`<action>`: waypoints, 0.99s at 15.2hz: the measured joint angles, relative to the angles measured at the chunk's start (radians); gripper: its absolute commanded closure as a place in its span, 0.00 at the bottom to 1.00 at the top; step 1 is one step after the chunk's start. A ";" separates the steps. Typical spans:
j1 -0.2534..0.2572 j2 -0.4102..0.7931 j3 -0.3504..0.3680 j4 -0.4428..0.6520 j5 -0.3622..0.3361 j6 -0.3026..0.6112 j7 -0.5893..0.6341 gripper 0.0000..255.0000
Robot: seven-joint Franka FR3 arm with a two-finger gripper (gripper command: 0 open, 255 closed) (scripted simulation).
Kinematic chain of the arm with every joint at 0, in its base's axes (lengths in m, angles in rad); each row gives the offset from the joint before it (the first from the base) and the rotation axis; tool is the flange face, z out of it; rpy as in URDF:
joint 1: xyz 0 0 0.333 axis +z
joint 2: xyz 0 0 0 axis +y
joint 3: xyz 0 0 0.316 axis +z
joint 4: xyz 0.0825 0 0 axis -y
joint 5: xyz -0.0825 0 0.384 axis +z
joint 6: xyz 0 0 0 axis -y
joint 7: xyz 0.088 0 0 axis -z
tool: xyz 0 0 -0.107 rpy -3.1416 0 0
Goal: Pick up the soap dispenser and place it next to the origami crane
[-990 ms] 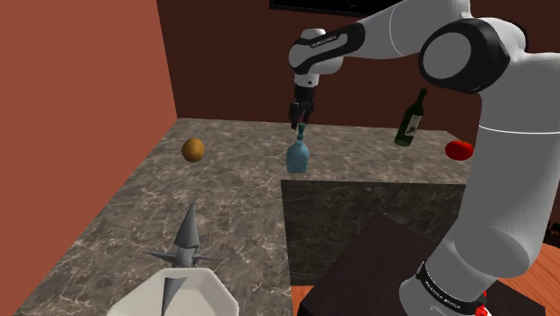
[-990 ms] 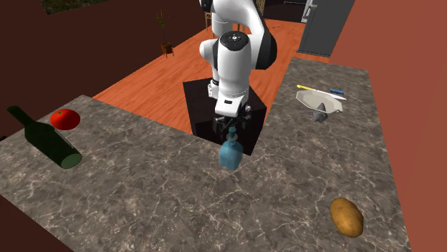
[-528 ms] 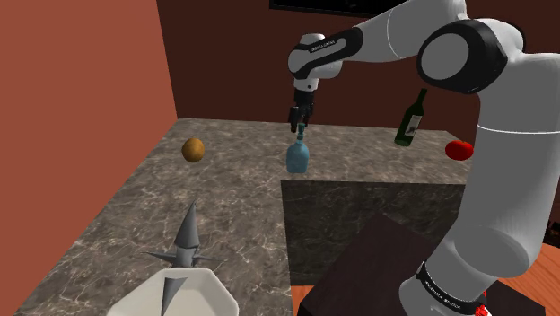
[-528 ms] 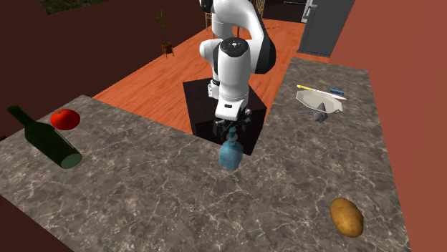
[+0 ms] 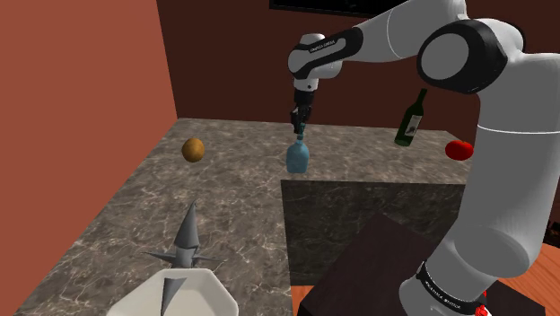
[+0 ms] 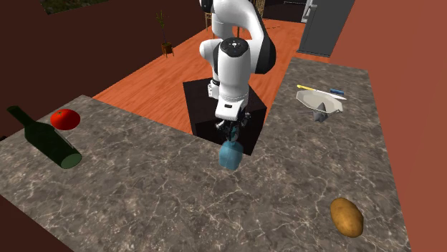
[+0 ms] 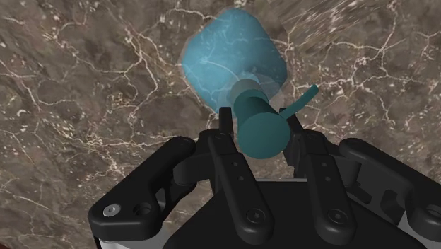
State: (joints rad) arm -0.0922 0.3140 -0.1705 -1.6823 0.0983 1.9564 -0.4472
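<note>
The soap dispenser (image 5: pixel 298 158) (image 6: pixel 230 155) is a round blue bottle with a teal pump, standing upright on the dark marble counter (image 5: pixel 126 202). My gripper (image 5: pixel 300 127) (image 6: pixel 231 135) comes straight down over it. In the wrist view the two black fingers (image 7: pixel 227 131) press against both sides of the teal pump head (image 7: pixel 260 129), so my gripper (image 7: pixel 260 131) is shut on it, with the bottle's body (image 7: pixel 233 60) below. The grey origami crane (image 5: pixel 187 235) (image 6: pixel 320 114) stands far from the bottle, toward the shoulder view's lower left.
A white dish (image 5: pixel 184 294) (image 6: pixel 319 98) lies right beside the crane. A potato (image 5: pixel 193 149) (image 6: pixel 347 217), a green wine bottle (image 5: pixel 411 118) (image 6: pixel 44 137) and a red tomato (image 5: pixel 459 149) (image 6: pixel 64 119) also sit on the counter. My dark stand (image 5: pixel 377 269) fills the counter's inner corner.
The fingers, apart around the pump head before, have shut on it. Arm and bottle stay where they were.
</note>
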 measured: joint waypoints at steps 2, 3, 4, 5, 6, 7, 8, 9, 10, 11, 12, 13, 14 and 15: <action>0.000 0.000 0.000 0.000 0.000 0.000 0.000 1.00; 0.000 0.000 0.000 0.000 0.000 0.000 0.000 1.00; 0.000 0.000 0.000 0.000 0.000 0.000 0.000 1.00; 0.000 0.000 0.000 0.000 0.000 0.000 0.000 1.00; 0.000 -0.002 0.000 0.004 -0.001 -0.006 0.000 1.00; 0.000 -0.002 0.000 0.014 -0.001 -0.016 0.002 1.00; -0.001 -0.005 -0.001 0.020 -0.002 -0.026 0.001 1.00; -0.001 -0.009 -0.001 0.027 -0.003 -0.036 0.002 1.00; 0.000 -0.016 -0.002 0.031 -0.004 -0.047 0.003 1.00; 0.000 -0.016 -0.002 0.046 -0.005 -0.062 0.005 1.00; 0.001 -0.021 -0.001 0.051 -0.006 -0.071 0.008 1.00; 0.001 -0.021 -0.002 0.066 -0.006 -0.086 0.008 1.00; 0.000 -0.025 -0.002 0.071 -0.007 -0.095 0.008 1.00; 0.000 -0.026 -0.002 0.081 -0.007 -0.107 0.008 1.00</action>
State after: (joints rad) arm -0.0924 0.2880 -0.1729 -1.6009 0.0910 1.8496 -0.4390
